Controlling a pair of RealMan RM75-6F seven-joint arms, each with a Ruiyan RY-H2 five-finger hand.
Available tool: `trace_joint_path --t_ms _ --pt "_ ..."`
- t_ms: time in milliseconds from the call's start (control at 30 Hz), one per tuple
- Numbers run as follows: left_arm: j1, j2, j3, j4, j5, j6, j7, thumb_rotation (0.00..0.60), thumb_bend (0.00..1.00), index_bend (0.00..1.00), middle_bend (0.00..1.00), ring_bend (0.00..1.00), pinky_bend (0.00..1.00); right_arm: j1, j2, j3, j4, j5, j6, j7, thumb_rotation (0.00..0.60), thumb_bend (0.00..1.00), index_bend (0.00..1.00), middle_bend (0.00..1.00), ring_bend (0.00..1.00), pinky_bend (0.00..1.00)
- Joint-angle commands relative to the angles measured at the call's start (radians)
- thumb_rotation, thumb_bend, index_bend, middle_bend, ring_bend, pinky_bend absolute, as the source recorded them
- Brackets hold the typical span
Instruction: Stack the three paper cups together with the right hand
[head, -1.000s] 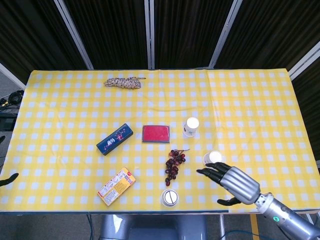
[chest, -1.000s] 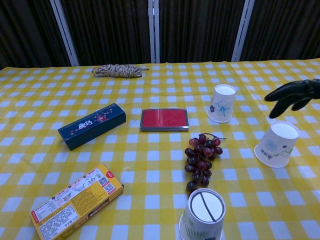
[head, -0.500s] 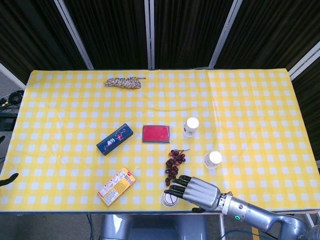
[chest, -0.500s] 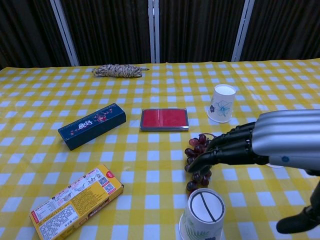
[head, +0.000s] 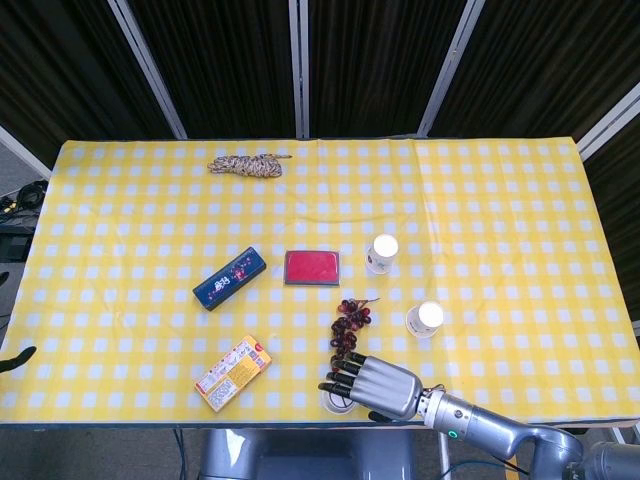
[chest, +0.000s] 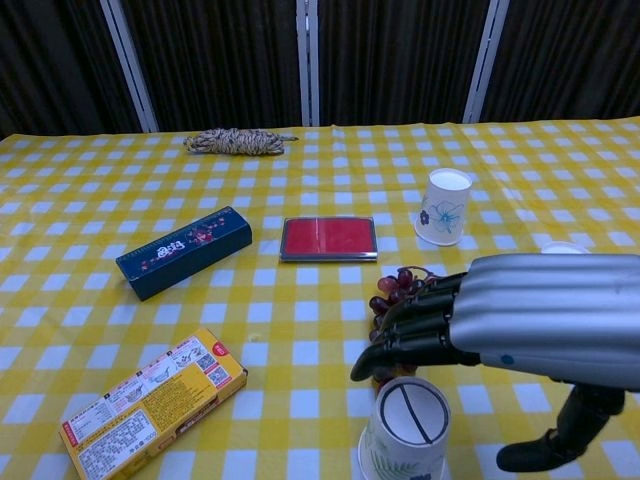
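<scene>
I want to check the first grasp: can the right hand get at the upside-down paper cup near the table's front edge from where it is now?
Probably yes. The right hand hovers open just above the upside-down paper cup, with nothing between them; the grapes lie just behind.

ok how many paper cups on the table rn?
3. One upside down at the near edge under the right hand, one behind the grapes, one at the right, mostly hidden in chest view.
</scene>
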Motion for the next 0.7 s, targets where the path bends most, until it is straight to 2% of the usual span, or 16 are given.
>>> trace_joint_path --t_ms 33,233,400,567,700 --pt "0.0 0.0 0.0 0.001 -0.001 0.0 -0.001 0.6 0.0 0.0 0.0 0.0 0.0 0.008 -0.025 -0.01 0.017 0.017 -0.01 -0.023 0.6 0.15 0.19 0.22 0.18 0.25" --pt "-0.003 0.0 -0.001 0.002 -0.005 -0.007 -0.005 0.6 0.0 0.0 0.0 0.0 0.0 0.015 -0.065 -0.017 0.036 0.039 -0.002 -0.042 0.6 0.15 0.22 0.27 0.23 0.34" --pt "-0.002 0.002 -0.001 0.004 -0.006 -0.006 -0.01 0.6 0.0 0.0 0.0 0.0 0.0 0.013 -0.103 -0.02 0.07 0.041 0.037 -0.039 0.6 0.23 0.34 0.39 0.36 0.45" --pt "-0.005 0.002 -0.001 0.007 -0.007 -0.012 -0.012 0.6 0.0 0.0 0.0 0.0 0.0 0.012 -0.111 -0.027 0.086 0.045 0.068 -0.037 0.6 0.32 0.38 0.42 0.4 0.47" --pt "-0.007 0.001 -0.002 0.008 -0.011 -0.015 -0.012 0.6 0.0 0.0 0.0 0.0 0.0 0.013 -0.085 -0.023 0.061 0.061 0.098 -0.007 0.6 0.33 0.38 0.42 0.4 0.47"
